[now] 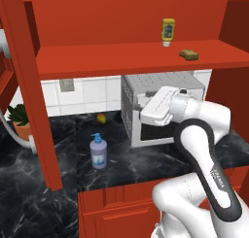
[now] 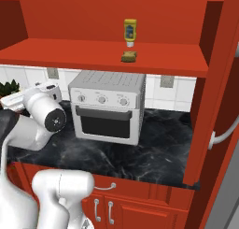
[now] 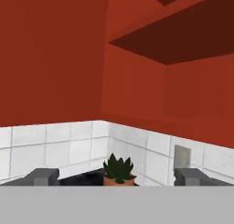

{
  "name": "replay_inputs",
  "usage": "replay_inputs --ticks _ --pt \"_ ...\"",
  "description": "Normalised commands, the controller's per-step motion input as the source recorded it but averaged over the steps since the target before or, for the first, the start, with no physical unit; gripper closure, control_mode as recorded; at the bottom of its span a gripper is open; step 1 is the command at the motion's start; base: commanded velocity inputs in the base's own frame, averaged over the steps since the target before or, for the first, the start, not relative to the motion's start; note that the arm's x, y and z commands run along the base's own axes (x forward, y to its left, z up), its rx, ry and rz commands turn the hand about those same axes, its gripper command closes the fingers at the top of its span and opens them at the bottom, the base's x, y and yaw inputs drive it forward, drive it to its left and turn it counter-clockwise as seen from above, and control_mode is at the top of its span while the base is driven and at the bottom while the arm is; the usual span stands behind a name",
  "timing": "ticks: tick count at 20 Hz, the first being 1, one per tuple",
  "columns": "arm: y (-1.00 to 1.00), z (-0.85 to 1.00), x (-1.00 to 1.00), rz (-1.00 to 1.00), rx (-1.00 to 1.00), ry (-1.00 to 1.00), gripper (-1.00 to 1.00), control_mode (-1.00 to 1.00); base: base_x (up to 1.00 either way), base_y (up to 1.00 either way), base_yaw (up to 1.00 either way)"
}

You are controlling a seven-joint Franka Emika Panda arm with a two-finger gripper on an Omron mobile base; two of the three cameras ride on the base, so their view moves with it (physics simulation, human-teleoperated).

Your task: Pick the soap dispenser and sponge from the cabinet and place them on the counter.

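On the counter (image 1: pixel 29 183) the soap dispenser (image 1: pixel 98 151) stands upright, its white-and-blue label too small to read. The sponge (image 1: pixel 188 54) lies on the cabinet (image 1: pixel 131 55) shelf near a yellow bottle (image 1: pixel 168 31). The gripper (image 3: pixel 116 177) is empty, jaws spread wide, facing a potted plant (image 3: pixel 119 170).

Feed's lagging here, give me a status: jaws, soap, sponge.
Gripper open, empty. Soap dispenser upright on the counter. Sponge on the cabinet shelf beside yellow bottle. Toaster oven stands under the shelf.
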Motion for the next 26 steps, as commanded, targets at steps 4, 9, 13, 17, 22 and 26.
replay_inputs --ticks 4,9,13,17,22,26 --pt "-0.14 0.76 -0.58 0.0 0.06 0.19 -1.0 -1.0 0.0 0.0 0.0" --pt "-0.08 0.5 -0.69 0.0 0.01 0.06 -1.0 -1.0 0.0 0.0 0.0" --pt "0.0 0.39 -0.48 -0.14 -0.01 0.07 -1.0 -1.0 0.0 0.0 0.0" --pt "-0.03 0.4 -0.25 -0.28 0.0 0.28 -1.0 -1.0 0.0 0.0 0.0" --pt "-0.2 0.5 -0.15 -0.28 0.0 0.4 -1.0 -1.0 0.0 0.0 0.0" --pt "-0.57 0.32 -0.35 -0.19 -0.01 0.19 -1.0 -1.0 0.0 0.0 0.0"
